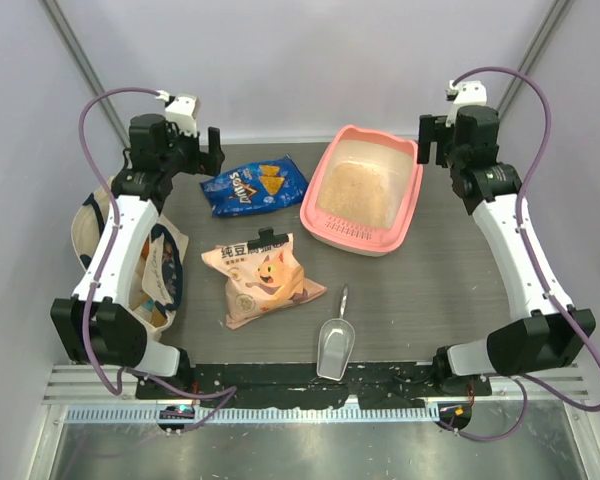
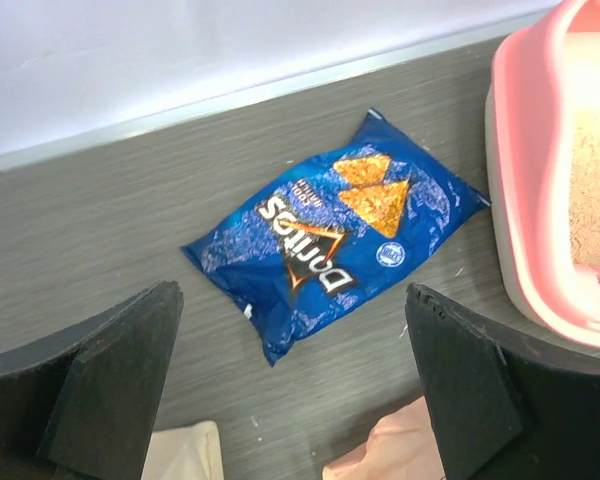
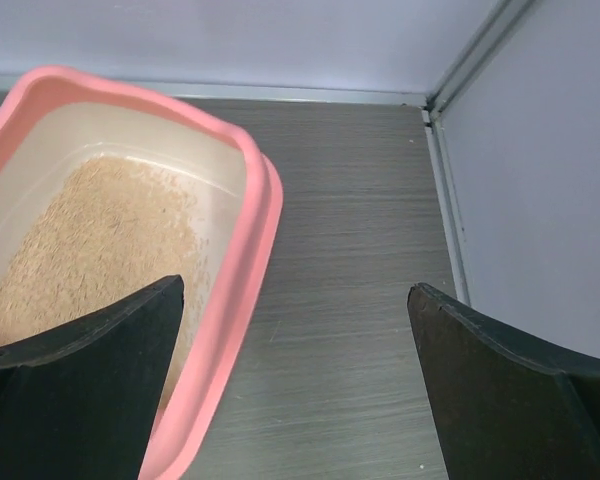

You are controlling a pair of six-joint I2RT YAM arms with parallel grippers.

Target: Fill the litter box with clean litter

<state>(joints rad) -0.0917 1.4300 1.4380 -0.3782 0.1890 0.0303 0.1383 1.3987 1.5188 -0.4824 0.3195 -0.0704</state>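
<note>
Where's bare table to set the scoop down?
Bare: the strip right of the litter box, and the patch between it and the scoop. Crowded: left side, where Doritos bag, litter bag and tote bag sit close.

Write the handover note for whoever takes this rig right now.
Left hand open, empty, above the blue Doritos chip bag.
Right hand open, empty, by the far right corner of the large pink plastic litter box.
Box holds a layer of pale beige sandy litter.
Pinkish-beige litter bag with orange cartoon cat lies mid-table; metal scoop near the front edge, looks empty.
Left: top up if needed; nothing is gripped yet.
</note>
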